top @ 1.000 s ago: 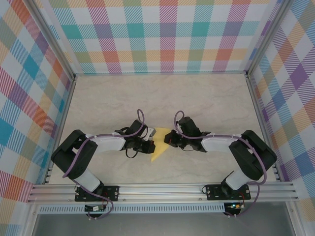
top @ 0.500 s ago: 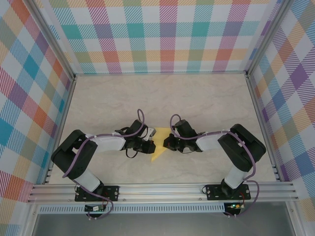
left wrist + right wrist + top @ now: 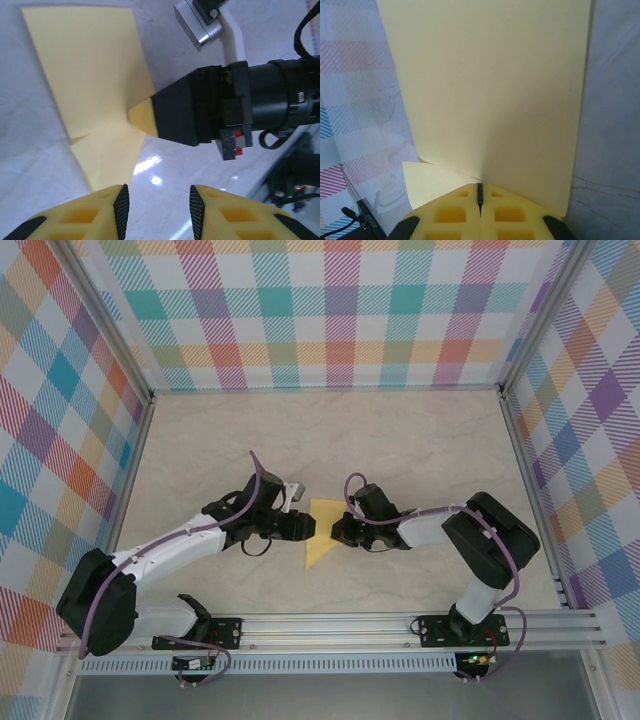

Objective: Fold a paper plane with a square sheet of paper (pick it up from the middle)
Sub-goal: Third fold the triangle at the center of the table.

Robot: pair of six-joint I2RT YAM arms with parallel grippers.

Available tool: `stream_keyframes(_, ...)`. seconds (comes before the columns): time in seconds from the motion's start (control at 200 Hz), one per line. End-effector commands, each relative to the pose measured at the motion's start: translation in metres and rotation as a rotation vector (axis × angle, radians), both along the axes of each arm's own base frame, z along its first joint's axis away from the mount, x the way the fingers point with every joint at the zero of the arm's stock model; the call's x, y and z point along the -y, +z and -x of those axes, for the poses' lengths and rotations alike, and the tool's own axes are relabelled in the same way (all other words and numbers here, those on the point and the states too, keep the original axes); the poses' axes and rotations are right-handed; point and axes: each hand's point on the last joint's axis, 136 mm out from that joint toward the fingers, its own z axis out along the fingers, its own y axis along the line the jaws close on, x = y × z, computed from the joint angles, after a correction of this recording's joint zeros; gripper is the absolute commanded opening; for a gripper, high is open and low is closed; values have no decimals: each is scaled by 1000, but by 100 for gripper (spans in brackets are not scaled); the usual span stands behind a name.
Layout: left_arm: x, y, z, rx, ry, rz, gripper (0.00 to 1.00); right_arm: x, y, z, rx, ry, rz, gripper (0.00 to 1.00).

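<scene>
Left gripper point(image 3: 156, 202) opened, right gripper point(image 3: 480, 194) pinching paper point(image 3: 490, 90)

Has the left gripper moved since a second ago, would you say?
Yes; the left gripper has risen straight up, away from the paper.

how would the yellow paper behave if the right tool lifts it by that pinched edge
Probably floppy: the folded paper is thin and bends up where the right tool pinches it. Likely very light, and it may slide on the glossy table.

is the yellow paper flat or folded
Folded: the paper shows overlapping flaps and a crease, with the right gripper shut on one edge.
</scene>
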Motion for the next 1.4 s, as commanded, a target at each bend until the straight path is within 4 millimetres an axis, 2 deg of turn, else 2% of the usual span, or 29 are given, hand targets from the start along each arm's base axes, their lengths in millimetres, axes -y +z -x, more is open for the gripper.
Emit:
stream_keyframes(0.0, 19, -5, 24, -135, -45, 107, 32, 18, -20, 10, -47, -31, 94, 1)
stream_keyframes(0.22, 36, -27, 32, -215, -95, 116, 28, 18, -16, 9, -41, -28, 97, 2)
stream_keyframes(0.37, 37, -45, 37, -269, -118, 87, 27, 19, -16, 9, -41, -33, 99, 2)
stream_keyframes(0.625, 28, -69, 44, -313, -140, -1, 26, 19, -17, 8, -44, -33, 107, 3)
stream_keyframes(0.795, 16, -86, 44, -313, -134, -89, 24, 16, -9, 5, -26, -31, 92, 5)
stream_keyframes(0.99, 6, -106, 48, -333, -119, -144, 19, 4, 20, 0, 23, -3, 25, 9)
stream_keyframes(1.15, -1, -113, 51, -331, -109, -165, 16, -13, 42, 6, 64, 49, -26, 12)
stream_keyframes(1.395, -2, -113, 53, -323, -108, -160, 14, -31, 35, 14, 35, 41, -65, 5)
